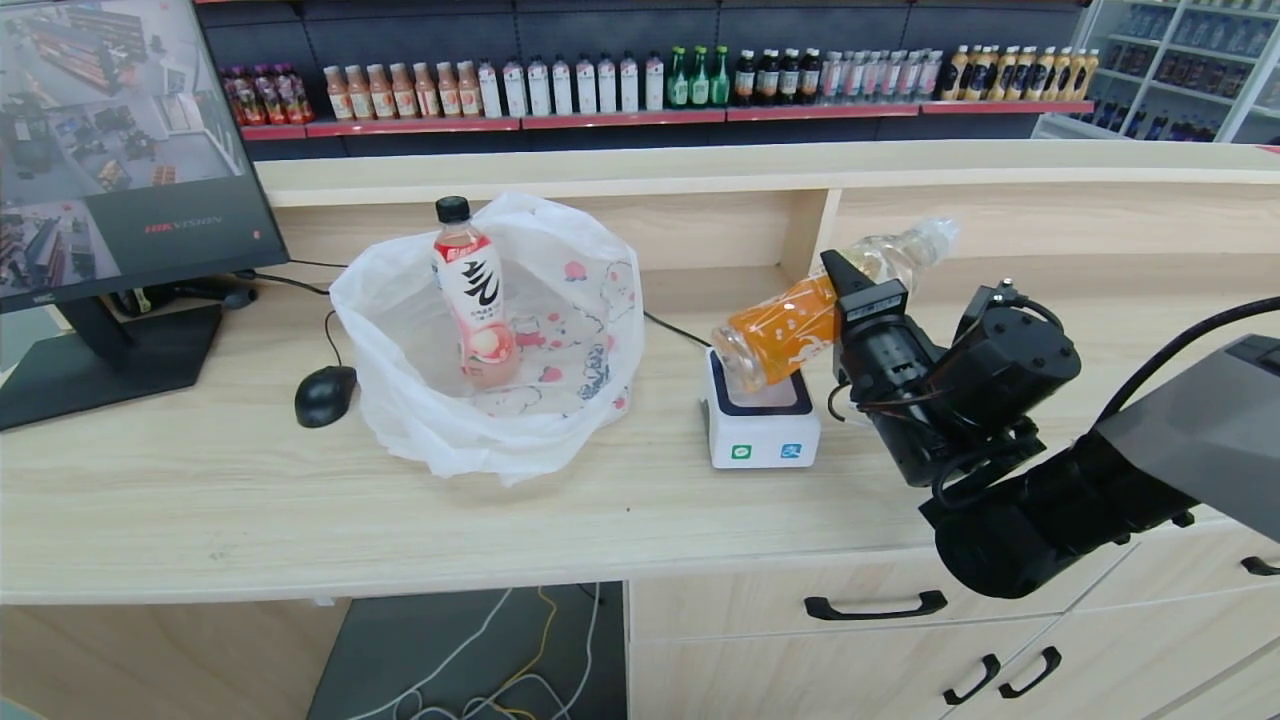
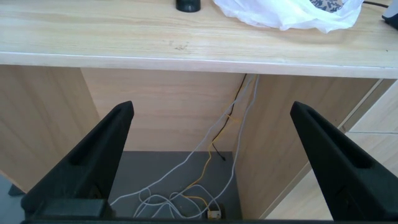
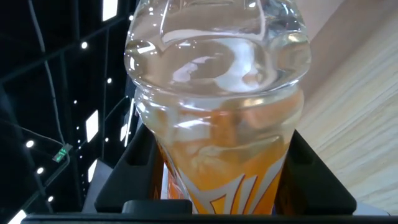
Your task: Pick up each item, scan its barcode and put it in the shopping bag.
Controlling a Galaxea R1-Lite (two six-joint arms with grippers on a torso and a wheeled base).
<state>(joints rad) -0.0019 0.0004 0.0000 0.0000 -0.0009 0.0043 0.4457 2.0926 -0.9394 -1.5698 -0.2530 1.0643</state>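
Over the scanner (image 1: 760, 430), toward the worktop's (image 1: 200, 500) right end, the right gripper (image 1: 850, 288) is clamped on the tilted orange bottle (image 1: 785, 325). Below the worktop's front edge, the left gripper (image 2: 212, 112) has its jaws apart.

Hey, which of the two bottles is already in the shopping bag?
The pink-labelled bottle with the black cap, standing inside the white shopping bag. The orange-labelled bottle is outside it, held tilted by the right gripper over the scanner.

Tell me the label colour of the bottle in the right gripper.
Orange with white markings; the head view shows the bottle best.
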